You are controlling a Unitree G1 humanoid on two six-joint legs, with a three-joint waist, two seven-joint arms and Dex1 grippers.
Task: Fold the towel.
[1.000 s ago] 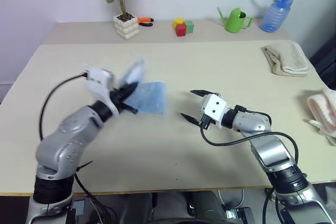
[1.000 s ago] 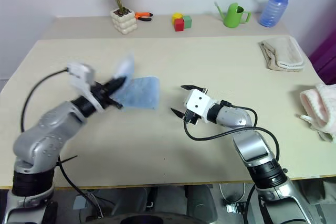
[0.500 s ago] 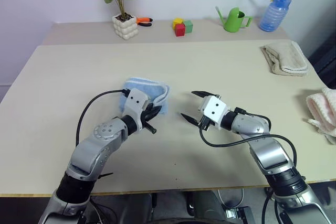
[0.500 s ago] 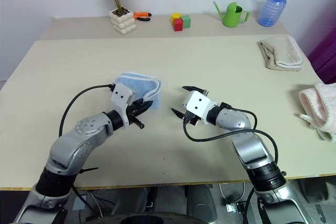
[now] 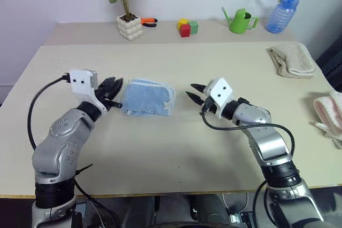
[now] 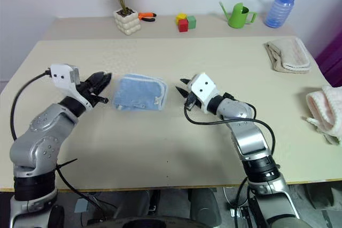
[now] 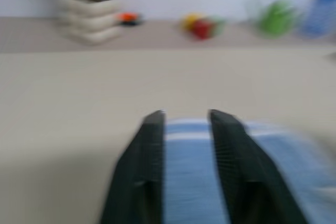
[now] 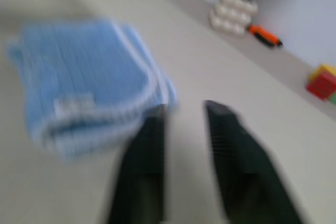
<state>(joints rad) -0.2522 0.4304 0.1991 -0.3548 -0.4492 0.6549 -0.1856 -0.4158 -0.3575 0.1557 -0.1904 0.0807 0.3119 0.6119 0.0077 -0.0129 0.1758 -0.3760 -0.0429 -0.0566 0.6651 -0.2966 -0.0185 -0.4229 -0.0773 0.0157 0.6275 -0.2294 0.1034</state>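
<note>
Along the far edge of my table (image 5: pixel 224 148) stood a potted plant (image 5: pixel 126 4), orange-handled pliers (image 5: pixel 148 22), coloured blocks (image 5: pixel 187 27), a green watering can (image 5: pixel 239 21) and a blue bottle (image 5: pixel 279 14). To my right lay a beige towel (image 5: pixel 291 60) and a pink one (image 5: pixel 330 114).

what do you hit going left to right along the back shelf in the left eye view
potted plant → orange-handled pliers → coloured blocks → green watering can → blue spray bottle
</note>
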